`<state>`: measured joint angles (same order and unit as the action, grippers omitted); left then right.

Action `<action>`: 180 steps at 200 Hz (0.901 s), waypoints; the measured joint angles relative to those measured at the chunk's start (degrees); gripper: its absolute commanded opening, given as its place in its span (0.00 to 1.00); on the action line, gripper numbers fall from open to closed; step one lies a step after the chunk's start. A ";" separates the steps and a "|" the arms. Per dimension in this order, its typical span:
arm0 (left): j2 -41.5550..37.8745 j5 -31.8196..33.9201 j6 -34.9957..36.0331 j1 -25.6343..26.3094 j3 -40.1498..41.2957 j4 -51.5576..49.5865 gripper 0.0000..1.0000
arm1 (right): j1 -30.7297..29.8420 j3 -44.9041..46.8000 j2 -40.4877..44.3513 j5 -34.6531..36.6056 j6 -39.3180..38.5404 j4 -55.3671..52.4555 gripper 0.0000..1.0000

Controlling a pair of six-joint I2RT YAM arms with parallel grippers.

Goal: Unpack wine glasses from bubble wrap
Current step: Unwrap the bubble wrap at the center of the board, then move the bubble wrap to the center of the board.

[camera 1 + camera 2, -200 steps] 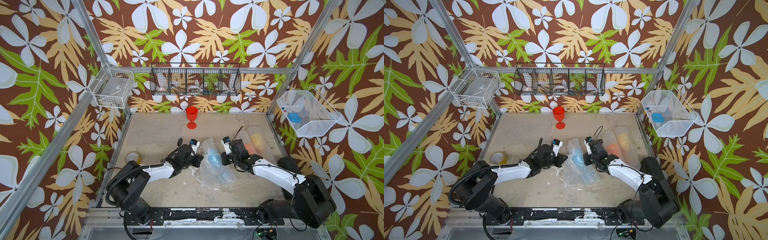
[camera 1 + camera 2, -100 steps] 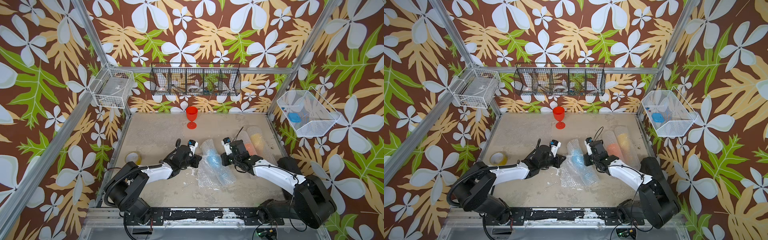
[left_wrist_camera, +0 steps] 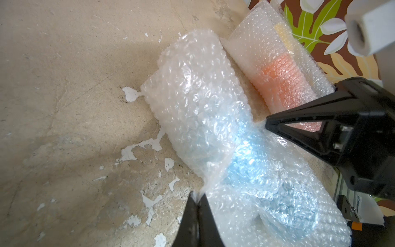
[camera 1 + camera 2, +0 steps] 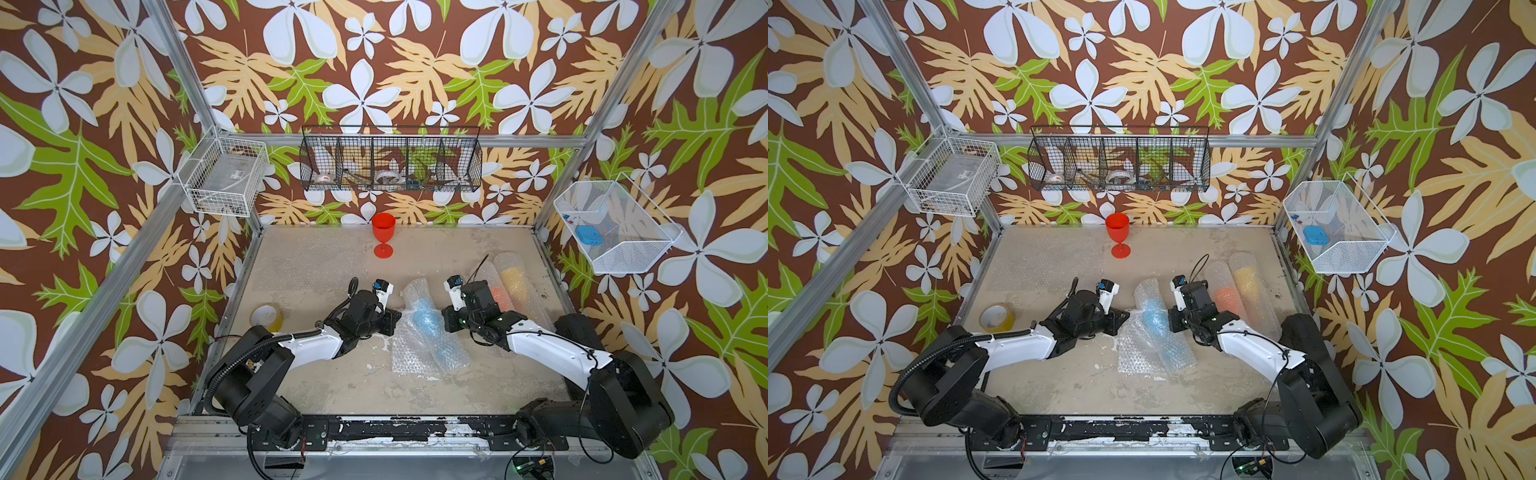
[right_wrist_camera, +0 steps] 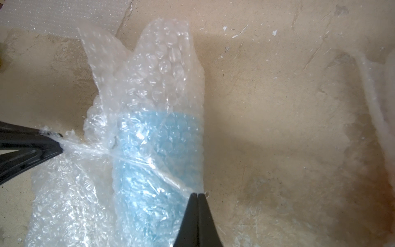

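Bright, even light fills both top views, which are sharp. Wrist views are softer: white glare sparkles on the bubble wrap (image 3: pixel 192 85), soft shadows fall across the tabletop (image 5: pixel 277 85), and the edges blur.

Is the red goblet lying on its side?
No, the red goblet stands upright on its round foot, with its rim facing up.

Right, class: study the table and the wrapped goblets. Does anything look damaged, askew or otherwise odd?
Yes. The bubble wrap round the light blue goblet is drawn into a taut, thin strand between the left end effector and right end effector, both pinched shut on it. The tabletop coating is chipped in white patches.
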<state>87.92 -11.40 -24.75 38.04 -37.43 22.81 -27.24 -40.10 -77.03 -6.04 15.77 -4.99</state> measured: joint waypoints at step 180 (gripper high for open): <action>-1.07 3.67 0.66 -0.90 1.07 -2.43 0.00 | 0.59 0.09 4.46 -1.22 0.48 -1.88 0.49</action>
<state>86.85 -7.73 -24.10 37.15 -36.36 20.38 -26.65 -40.01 -72.58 -7.27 16.25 -6.87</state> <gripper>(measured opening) 0.051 0.455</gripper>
